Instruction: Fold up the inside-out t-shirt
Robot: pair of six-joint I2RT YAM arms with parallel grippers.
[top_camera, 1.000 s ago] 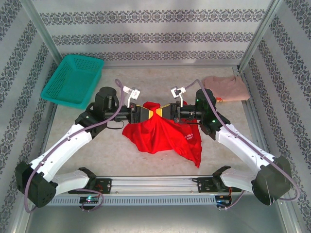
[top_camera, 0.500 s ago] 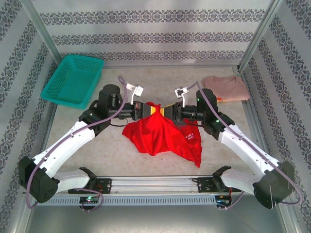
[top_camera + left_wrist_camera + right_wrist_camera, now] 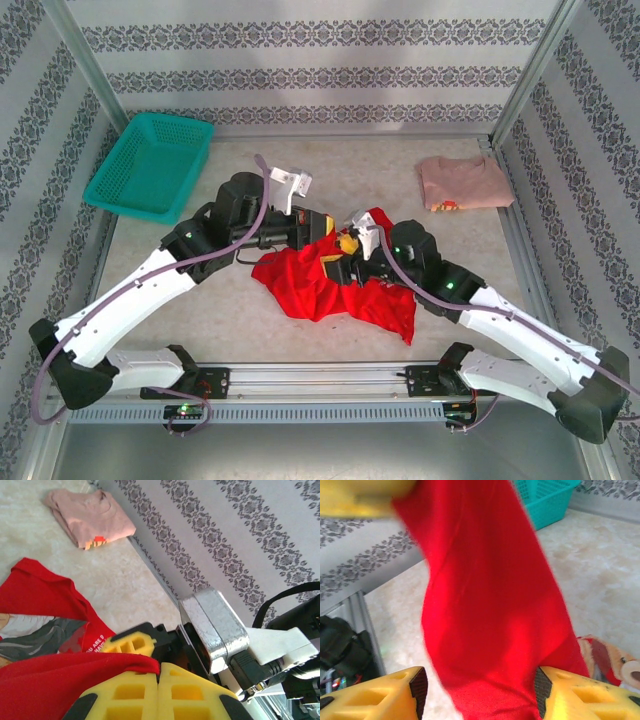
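Teal basket sat upper left in the top view, well apart from the work. The left arm ran from lower left up toward frame ctr, with the wrist pointing right. The left gripper was clamped shut on a bunched bit of the inside-out t-shirt. In the left wrist view its yellow pads met flat w/ red cloth squeezed out btw them. The shirt itself lay as a crumpled red heap on the table just below ctr. Its top edge was lifted at the grippers and one lobe trailed to the lower right. I judged it light, limp and soft, w/ no stiffness to push against, so it would sag, bunch and drag layers along rather than slide as one piece. It wasn't fragile, but a thin single-layer pinch could slip. I reckoned the best holds were along a hem, shoulder seam or collar, where the cloth is doubled, w/ both arms spread apart to pull it flat. The right arm came in low from lower right, pointing up-left. The right gripper sat just beside the left one, nearly nose to nose. Its jaws stood wide apart in the right wrist view, w/ a red drape hanging btw the fingers and not pinched. Pale pink shirt lay folded upper right, well clear.
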